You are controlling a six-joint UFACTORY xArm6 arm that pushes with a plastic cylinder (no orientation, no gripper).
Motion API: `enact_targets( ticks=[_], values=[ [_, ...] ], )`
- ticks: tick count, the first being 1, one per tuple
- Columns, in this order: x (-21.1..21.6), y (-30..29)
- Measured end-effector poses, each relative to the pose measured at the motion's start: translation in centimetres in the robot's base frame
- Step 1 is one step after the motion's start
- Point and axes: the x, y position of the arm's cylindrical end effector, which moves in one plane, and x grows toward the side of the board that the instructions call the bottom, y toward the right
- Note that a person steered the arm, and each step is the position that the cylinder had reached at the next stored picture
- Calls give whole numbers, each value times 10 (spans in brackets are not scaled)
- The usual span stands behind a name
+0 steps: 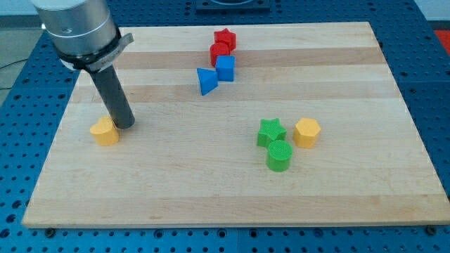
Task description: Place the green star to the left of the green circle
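The small green cylinder block, the task's green circle, stands nearest on the pale wooden tabletop. Touching it from just above sits the green star-shaped block, not to its left, so the placing looks undone. The star has no long axis; one point seems to face the view's top, though that is hard to tell. There is no claw: my tip rests well apart at the view's left, beside a yellow block.

Two green blocks — star and circle — pale striped wooden board, blue perforated table.
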Motion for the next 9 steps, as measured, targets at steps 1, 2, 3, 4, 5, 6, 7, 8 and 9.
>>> enact_targets(
  ticks=[1,2,3,4,5,6,7,8,9],
  values=[
    [6,-21],
    [25,-44],
    [30,-12],
    [46,113],
    [14,193],
    [-13,193],
    [-35,209],
    [-11,267],
    [17,312]
  ],
)
